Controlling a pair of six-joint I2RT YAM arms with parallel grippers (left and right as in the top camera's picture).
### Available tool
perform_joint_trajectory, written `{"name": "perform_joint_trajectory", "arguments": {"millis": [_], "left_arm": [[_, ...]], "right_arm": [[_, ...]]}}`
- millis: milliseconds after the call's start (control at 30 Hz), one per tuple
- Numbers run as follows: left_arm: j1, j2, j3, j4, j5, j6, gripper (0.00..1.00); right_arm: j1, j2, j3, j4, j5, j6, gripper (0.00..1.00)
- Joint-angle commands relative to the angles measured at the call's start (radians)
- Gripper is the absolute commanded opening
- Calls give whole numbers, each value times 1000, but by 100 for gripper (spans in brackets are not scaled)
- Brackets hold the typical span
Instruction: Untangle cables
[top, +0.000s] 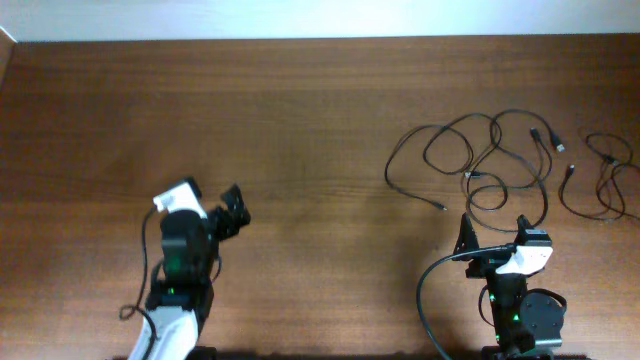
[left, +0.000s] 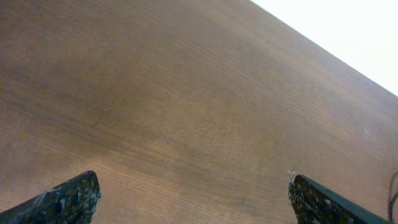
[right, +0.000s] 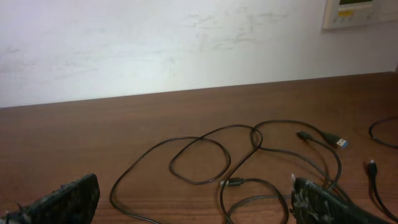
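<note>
We judge task barely begun. Thin black flexible cables (top: 478, 176) lie looped and crossing at bench's 2 o'clock, just 12 o'clock of right gripper (right: 193, 190). Another thin black cord (top: 607, 157) sits near 3 o'clock edge; we cannot tell whether it touches the tangle. Nothing grasped: right jaws spread wide and empty. Left gripper (left: 193, 185) jaws likewise parted over bare dark-brown wood-grain bench (left: 186, 93), well apart at 8 o'clock. Cords slender, limp, matte, ending in small plugs, one blue-tipped plug (right: 341, 144). All separating left.
</note>
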Motion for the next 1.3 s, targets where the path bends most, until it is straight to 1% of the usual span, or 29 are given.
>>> {"name": "perform_joint_trajectory", "arguments": {"millis": [0, 100, 233, 267, 300, 333, 367, 400, 467, 533, 600, 667, 700, 733, 767, 800, 1267], "left_arm": [[-3, -108, -161, 105, -6, -9, 99], [-1, -198, -256, 114, -18, -9, 99], [-1, -284, -270, 31, -33, -8, 99], [-1, -324, -270, -18, -33, -8, 99], [-1, -414, -271, -115, -39, -8, 99], [-1, -454, -271, -156, -46, -8, 99], [-1, -542, -271, -246, -71, -8, 99], [-1, -601, -271, -304, -87, -8, 99], [-8, -750, -270, -319, -69, 74, 99], [-28, -841, -270, -319, -69, 134, 99], [-67, -941, -270, -320, -58, 313, 99], [-86, -996, -270, -321, -58, 439, 99], [-92, -1023, -270, -321, -58, 528, 99], [-92, -1045, -270, -322, -59, 619, 99], [-91, -1045, -270, -322, -61, 673, 99], [-91, -1045, -270, -322, -70, 688, 99], [-91, -1045, -270, -317, -75, 687, 99]], "right_arm": [[5, -6, -5, -7, -2, -8, 99], [5, -6, -5, -7, -2, -8, 98], [5, -6, -5, -8, -2, -8, 99], [5, -6, -5, -7, -2, -8, 99], [5, -6, -5, -7, -2, -8, 98], [5, -6, -5, -7, -2, -8, 99], [5, -6, -5, -7, -2, -8, 99], [5, -6, -5, -7, -2, -8, 99], [5, -6, -5, -7, -2, -8, 98], [5, -6, -5, -7, -2, -8, 99], [5, -6, -5, -7, -2, -8, 99], [5, -6, -5, -7, -2, -8, 99], [5, -6, -5, -7, -2, -8, 99], [5, -6, -5, -7, -2, -8, 99], [5, -6, -5, -7, -2, -8, 99], [5, -6, -5, -7, -2, -8, 98], [5, -6, -5, -7, -2, -8, 99]]}}
